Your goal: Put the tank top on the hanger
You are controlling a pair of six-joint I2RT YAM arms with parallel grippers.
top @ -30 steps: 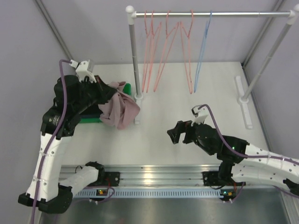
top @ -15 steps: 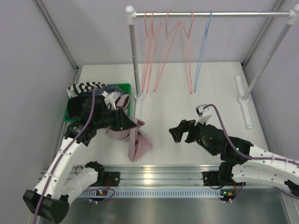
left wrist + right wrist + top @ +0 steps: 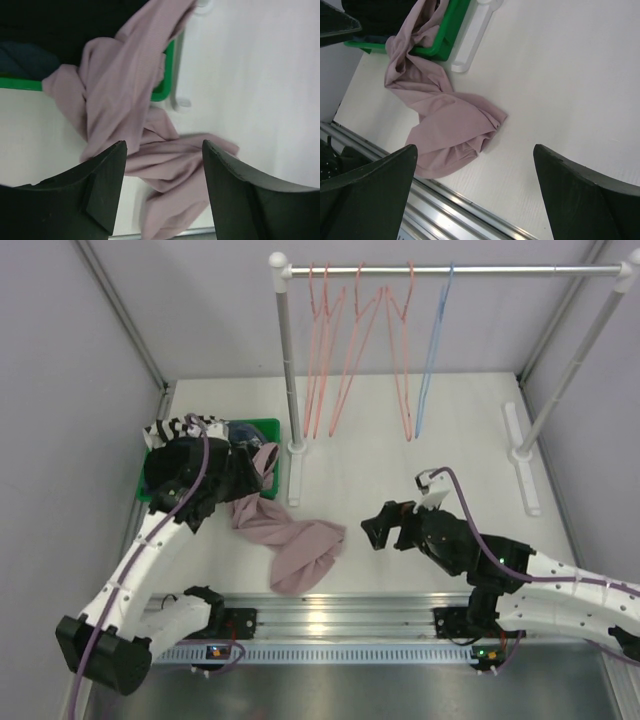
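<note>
Front-left on the counter (image 3: 400, 470), tank top (image 3: 295, 545) lies crumpled, one end draped over the green bin (image 3: 169, 65); left fingers (image 3: 107, 175) and right fingers (image 3: 380, 187) spread empty, probably pre-regrasp, hanger (image 3: 432, 350) well apart on rail (image 3: 500, 271).

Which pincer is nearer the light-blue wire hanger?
Right. The right pincer hovers in front of the hanger; the left pincer is far left, by the green bin.

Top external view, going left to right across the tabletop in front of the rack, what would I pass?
striped garment → tank top → right pincer → rack's right foot
</note>
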